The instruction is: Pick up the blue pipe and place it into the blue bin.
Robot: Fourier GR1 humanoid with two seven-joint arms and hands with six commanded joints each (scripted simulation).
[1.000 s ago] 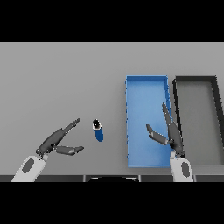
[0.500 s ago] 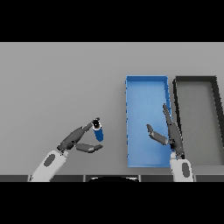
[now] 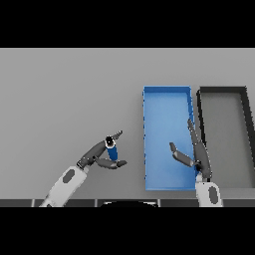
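Left hand (image 3: 99, 155) out over the grey table (image 3: 64, 99), left of the blue bin (image 3: 167, 94), fingers stretched forward and only loosely bent, thumb reaching underneath. Blue pipe (image 3: 111, 149) right at that hand: a short blue cylinder with a dark, pale-rimmed end facing up, sitting in the gap between fingers above and thumb below. Touching the fingers, by the look of it, but hard to tell whether actually pinched or merely bracketed; no firm curl round it visible, so hand best read as open against the pipe. Pipe outside the bin, close to its left wall but apart from it, near the table's front edge.

Right hand (image 3: 195, 153) above the bin's near right corner, fingers straight and pointing away along the right wall, thumb splayed out to the left over the blue floor (nothing held). Bin itself a long blue rectangular tray, lengthwise away from the robot. Just beside it on the right, a dark grey bin (image 3: 221, 90) of similar shape, side by side.
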